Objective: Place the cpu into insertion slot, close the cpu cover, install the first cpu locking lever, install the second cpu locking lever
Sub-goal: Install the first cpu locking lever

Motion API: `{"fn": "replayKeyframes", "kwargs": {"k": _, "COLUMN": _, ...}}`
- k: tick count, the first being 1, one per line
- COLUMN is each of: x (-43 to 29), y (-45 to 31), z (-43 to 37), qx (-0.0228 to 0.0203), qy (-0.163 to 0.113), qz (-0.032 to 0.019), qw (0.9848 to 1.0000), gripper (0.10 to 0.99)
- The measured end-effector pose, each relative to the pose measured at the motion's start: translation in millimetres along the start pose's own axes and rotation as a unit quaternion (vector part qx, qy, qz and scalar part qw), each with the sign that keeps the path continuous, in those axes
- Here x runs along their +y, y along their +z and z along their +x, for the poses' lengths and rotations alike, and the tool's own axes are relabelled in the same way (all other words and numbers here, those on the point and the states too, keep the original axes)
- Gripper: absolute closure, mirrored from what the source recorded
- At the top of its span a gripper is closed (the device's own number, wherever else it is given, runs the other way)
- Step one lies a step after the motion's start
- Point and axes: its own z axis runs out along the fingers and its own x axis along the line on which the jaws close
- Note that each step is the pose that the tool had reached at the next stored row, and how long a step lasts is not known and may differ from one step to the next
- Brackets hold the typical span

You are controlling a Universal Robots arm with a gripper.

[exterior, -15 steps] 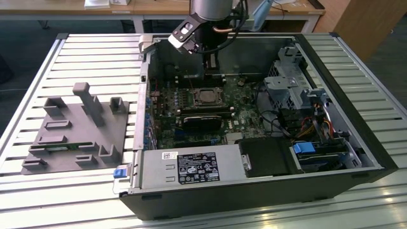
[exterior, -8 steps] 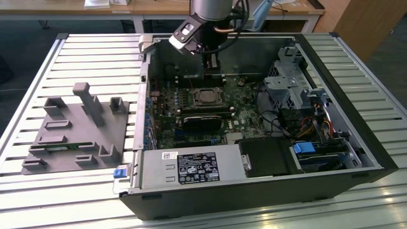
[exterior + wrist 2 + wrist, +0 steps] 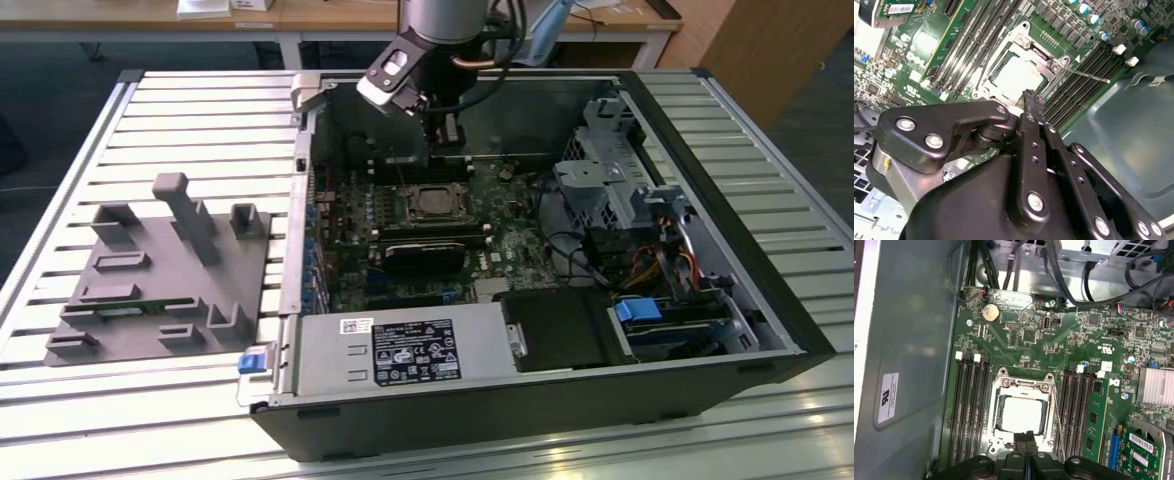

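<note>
The cpu (image 3: 1021,413) (image 3: 1015,75), with its pale silver top, lies in the insertion slot (image 3: 434,203) on the green board. The silver cpu cover (image 3: 1023,386) (image 3: 1040,54) lies flat around the chip. One thin wire lever (image 3: 1057,415) (image 3: 1088,75) stands raised from a corner of the socket, its free end sticking out over the memory slots. A second lever (image 3: 987,57) runs along the opposite side. My gripper (image 3: 1028,437) (image 3: 1029,97) (image 3: 446,145) hangs just above the socket's edge, fingers shut together with nothing between them.
Black memory slots (image 3: 970,405) flank the socket on both sides. A long black module (image 3: 427,252) lies near the socket, and a drive cage with cables (image 3: 627,180) stands on the exterior view's right. A grey fixture plate (image 3: 160,270) stands outside the case.
</note>
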Motion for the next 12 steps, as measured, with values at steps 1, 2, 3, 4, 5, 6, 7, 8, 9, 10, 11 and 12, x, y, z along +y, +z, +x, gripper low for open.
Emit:
{"fn": "replayKeyframes", "kwargs": {"k": 1, "x": 0.0, "y": 0.0, "z": 0.0, "qx": -0.0001, "qy": -0.004, "qz": 0.0000, "qw": 1.0000, "gripper": 0.980}}
{"fn": "replayKeyframes", "kwargs": {"k": 2, "x": 0.0, "y": 0.0, "z": 0.0, "qx": -0.0001, "qy": -0.009, "qz": 0.0000, "qw": 1.0000, "gripper": 0.980}}
{"fn": "replayKeyframes", "kwargs": {"k": 3, "x": 0.0, "y": 0.0, "z": 0.0, "qx": -0.0001, "qy": -0.014, "qz": 0.0000, "qw": 0.9999, "gripper": 0.980}}
{"fn": "replayKeyframes", "kwargs": {"k": 4, "x": 0.0, "y": 0.0, "z": 0.0, "qx": 0.0000, "qy": -0.019, "qz": 0.0000, "qw": 0.9998, "gripper": 0.980}}
{"fn": "replayKeyframes", "kwargs": {"k": 5, "x": 0.0, "y": 0.0, "z": 0.0, "qx": 0.0000, "qy": -0.024, "qz": -0.0001, "qw": 0.9997, "gripper": 0.980}}
{"fn": "replayKeyframes", "kwargs": {"k": 6, "x": -0.1, "y": 0.0, "z": 0.0, "qx": 0.0001, "qy": -0.029, "qz": -0.0001, "qw": 0.9996, "gripper": 0.980}}
{"fn": "replayKeyframes", "kwargs": {"k": 7, "x": -0.1, "y": 0.0, "z": 0.0, "qx": 0.0001, "qy": -0.035, "qz": -0.0001, "qw": 0.9994, "gripper": 0.980}}
{"fn": "replayKeyframes", "kwargs": {"k": 8, "x": -0.1, "y": 0.0, "z": 0.0, "qx": 0.0001, "qy": -0.042, "qz": -0.0001, "qw": 0.9991, "gripper": 0.980}}
{"fn": "replayKeyframes", "kwargs": {"k": 9, "x": -0.1, "y": 0.1, "z": 0.0, "qx": 0.0001, "qy": -0.048, "qz": -0.0001, "qw": 0.9988, "gripper": 0.980}}
{"fn": "replayKeyframes", "kwargs": {"k": 10, "x": -0.1, "y": 0.0, "z": 0.0, "qx": 0.0001, "qy": -0.054, "qz": -0.0001, "qw": 0.9985, "gripper": 0.980}}
{"fn": "replayKeyframes", "kwargs": {"k": 11, "x": -0.1, "y": 0.0, "z": 0.0, "qx": 0.0001, "qy": -0.060, "qz": -0.0002, "qw": 0.9982, "gripper": 0.980}}
{"fn": "replayKeyframes", "kwargs": {"k": 12, "x": -0.2, "y": 0.1, "z": 0.0, "qx": 0.0002, "qy": -0.067, "qz": -0.0002, "qw": 0.9978, "gripper": 0.980}}
